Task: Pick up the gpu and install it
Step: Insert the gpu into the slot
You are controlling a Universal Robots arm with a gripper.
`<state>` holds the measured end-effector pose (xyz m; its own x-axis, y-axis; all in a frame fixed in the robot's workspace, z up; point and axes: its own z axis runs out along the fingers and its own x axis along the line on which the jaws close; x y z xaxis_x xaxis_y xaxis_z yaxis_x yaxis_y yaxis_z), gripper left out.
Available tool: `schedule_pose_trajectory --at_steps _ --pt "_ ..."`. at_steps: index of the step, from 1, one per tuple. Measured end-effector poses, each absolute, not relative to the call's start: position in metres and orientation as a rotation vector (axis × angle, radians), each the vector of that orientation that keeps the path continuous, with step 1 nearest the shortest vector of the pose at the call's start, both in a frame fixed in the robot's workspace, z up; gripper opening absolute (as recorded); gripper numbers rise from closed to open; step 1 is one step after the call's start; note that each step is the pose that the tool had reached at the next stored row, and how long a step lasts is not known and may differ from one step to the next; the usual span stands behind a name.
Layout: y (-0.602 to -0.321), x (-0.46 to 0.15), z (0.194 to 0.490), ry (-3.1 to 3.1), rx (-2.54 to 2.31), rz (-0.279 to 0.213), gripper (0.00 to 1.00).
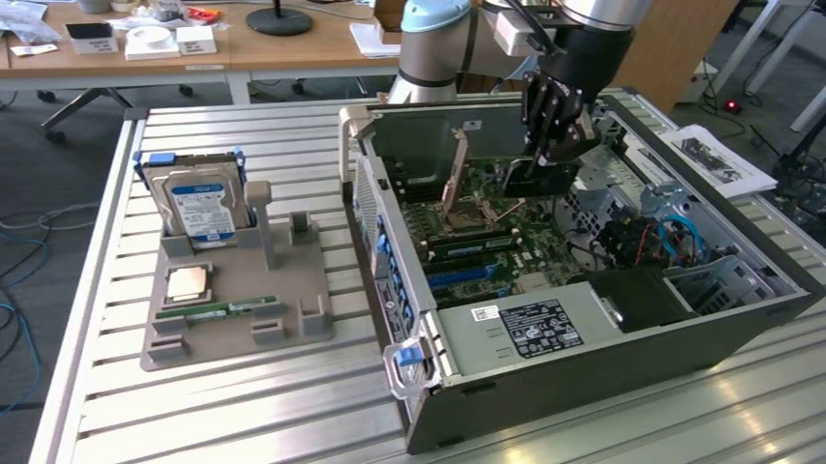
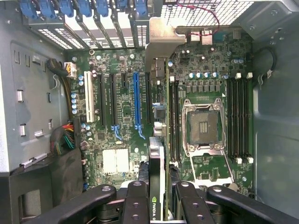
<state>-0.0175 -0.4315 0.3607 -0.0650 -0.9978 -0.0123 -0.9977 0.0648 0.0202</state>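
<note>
**Surface:** a slatted aluminium worktop [image 1: 258, 406] is carrying an open computer case [image 1: 620, 338] lying on its side. A grey holder [image 1: 232, 338] is sitting beside the case, toward the exterior view's left.

**Holder contents:** a hard drive [image 1: 200, 208] with a blue label is standing upright. A processor chip [image 1: 190, 282] and a narrow green RAM stick [image 1: 220, 311] are lying flat in front of it.

**Room:** wooden desks [image 1: 258, 48] are standing behind the worktop, bearing small boxes and papers. Loose cables are trailing over the grey floor at the exterior view's left. A printed sheet [image 1: 717, 159] is lying near the worktop's far corner.

**Gripper** [image 1: 555, 155] [image 2: 161, 186]: it is hanging inside the case, its fingers partly closed and clamping the gpu [image 1: 536, 179] [image 2: 156, 154] edge-on.

**Gpu position:** it is sitting over the motherboard [image 2: 117, 163], between the blue slot [image 2: 136, 100] and the processor socket [image 2: 203, 123]. Whether its lower edge is touching the board cannot be told.
</note>
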Motion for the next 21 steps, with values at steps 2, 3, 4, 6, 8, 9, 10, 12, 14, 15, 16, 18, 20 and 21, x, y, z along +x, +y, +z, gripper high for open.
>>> schedule_pose_trajectory --at_steps 2,3,4,6,8,9,10,12,14,15,16,18,20,21 --pt "-0.4315 -0.0171 0.3607 -2.287 2.142 -0.041 0.27" --pt "-0.4315 -0.0168 0.3607 -2.285 2.141 -0.044 0.27" --pt "-0.4315 -0.0166 0.3607 -2.284 2.14 -0.046 0.27" --pt "-0.4315 -0.0166 0.3607 -2.284 2.139 -0.046 0.27" --pt "-0.4315 -0.0166 0.3607 -2.284 2.139 -0.047 0.27" --pt "-0.4315 -0.0166 0.3607 -2.284 2.139 -0.047 0.27" --pt "-0.4315 -0.0166 0.3607 -2.284 2.139 -0.047 0.27" --pt "-0.4315 -0.0166 0.3607 -2.284 2.139 -0.047 0.27" --pt "-0.4315 -0.0166 0.3607 -2.284 2.139 -0.047 0.27" --pt "-0.4315 -0.0166 0.3607 -2.284 2.139 -0.047 0.27" --pt "-0.4315 -0.0166 0.3607 -2.284 2.139 -0.047 0.27" --pt "-0.4315 -0.0167 0.3607 -2.284 2.14 -0.047 0.27" --pt "-0.4315 -0.0188 0.3606 -2.284 2.14 -0.047 0.27" --pt "-0.4315 -0.0204 0.3606 -2.284 2.139 -0.046 0.27"
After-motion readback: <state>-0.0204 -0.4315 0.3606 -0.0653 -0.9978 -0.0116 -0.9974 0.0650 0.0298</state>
